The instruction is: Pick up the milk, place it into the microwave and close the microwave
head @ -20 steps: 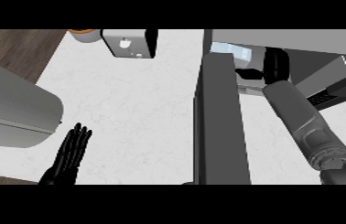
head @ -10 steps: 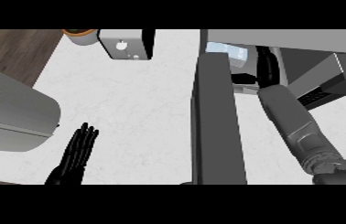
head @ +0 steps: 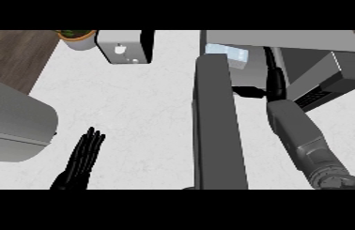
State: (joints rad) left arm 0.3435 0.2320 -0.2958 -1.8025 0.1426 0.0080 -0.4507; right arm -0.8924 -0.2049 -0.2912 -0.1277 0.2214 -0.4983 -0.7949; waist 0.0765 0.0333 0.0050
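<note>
Backed the right hand (head: 273,81) off the milk (head: 225,55), left sitting inside the microwave (head: 305,41) just past the open door (head: 218,126). Kept it straight-fingered, gripping nothing. Rested the left hand (head: 81,158) flat, lower left. Probably only needed the door shut now.

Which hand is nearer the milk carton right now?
Right. The right hand reaches into the microwave just right of the milk carton; the left hand rests open at the counter's lower left, far away.

Open microwave door (head: 218,126) walls off bare counter (head: 139,111).
</note>
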